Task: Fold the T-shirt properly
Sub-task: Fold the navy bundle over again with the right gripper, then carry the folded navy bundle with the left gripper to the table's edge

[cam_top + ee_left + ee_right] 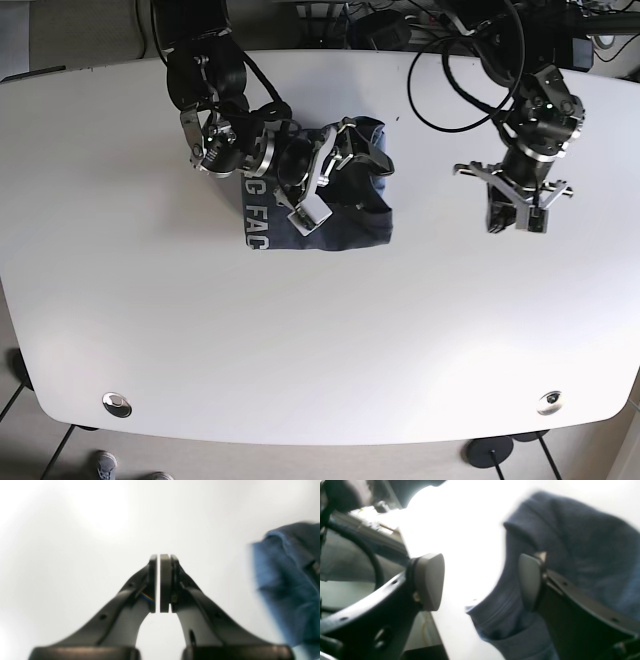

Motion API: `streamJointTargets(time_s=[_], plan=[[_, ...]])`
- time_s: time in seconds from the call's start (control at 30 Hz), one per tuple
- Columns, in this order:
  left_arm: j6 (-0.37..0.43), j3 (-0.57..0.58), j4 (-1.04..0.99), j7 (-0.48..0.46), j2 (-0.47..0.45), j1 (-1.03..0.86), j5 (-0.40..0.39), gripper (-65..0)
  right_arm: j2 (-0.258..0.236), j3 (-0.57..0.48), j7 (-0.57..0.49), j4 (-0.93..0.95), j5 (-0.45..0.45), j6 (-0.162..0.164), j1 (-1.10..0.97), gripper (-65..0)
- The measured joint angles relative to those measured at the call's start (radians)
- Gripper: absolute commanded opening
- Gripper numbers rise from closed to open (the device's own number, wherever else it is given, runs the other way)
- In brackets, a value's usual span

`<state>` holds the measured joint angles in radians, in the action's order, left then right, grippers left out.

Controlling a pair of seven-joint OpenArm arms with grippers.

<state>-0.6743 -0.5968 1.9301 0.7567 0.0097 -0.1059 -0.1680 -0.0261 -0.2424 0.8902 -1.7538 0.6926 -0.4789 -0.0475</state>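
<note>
While the overhead base view looks down on a white table [320, 330], the right arm's gripper [330, 165], on the left of that view, sits low over a dark navy T-shirt [345, 228]. The shirt lies bunched into a rough square at the table's upper middle, with white lettering [256, 212] along its left edge. In the right wrist view, this gripper's two grey pads [430, 581] stand wide apart; one pad hovers above the navy cloth [582, 545], and nothing is pinched between them. Further right in the base view, well apart from the shirt, the left gripper [518, 210] hangs over bare table. Its wrist view shows the pads [165, 582] nearly together, only a thin sliver between them, empty, with blurred blue fabric [287, 585] at the right edge.
</note>
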Motion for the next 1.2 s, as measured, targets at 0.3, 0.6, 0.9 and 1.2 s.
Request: streamJointTargets(time_s=[0.3, 0.6, 0.9, 1.2], plan=[[0.0, 0.22, 0.0, -0.015, -0.018, -0.064, -0.005, -65.0, -0.046, 0.269, -0.013, -0.07, -0.001, 0.016, 0.009, -21.4], [0.0, 0.664, -0.001, -0.016, 0.029, -0.158, -0.006, -65.0, -0.203, 0.196, -0.106, 0.36, -0.008, -0.018, 0.212, -57.1], [-0.008, 0.519, -0.305, -0.026, -0.007, -0.057, -0.021, -65.0, -0.269, 0.089, -0.337, 0.554, 0.003, -0.061, 0.216, -62.1], [-0.007, 0.549, -0.499, -0.013, -0.035, 0.186, -0.003, -65.0, -0.309, 0.088, -0.365, 0.476, 0.002, -0.061, 0.152, -62.1]])
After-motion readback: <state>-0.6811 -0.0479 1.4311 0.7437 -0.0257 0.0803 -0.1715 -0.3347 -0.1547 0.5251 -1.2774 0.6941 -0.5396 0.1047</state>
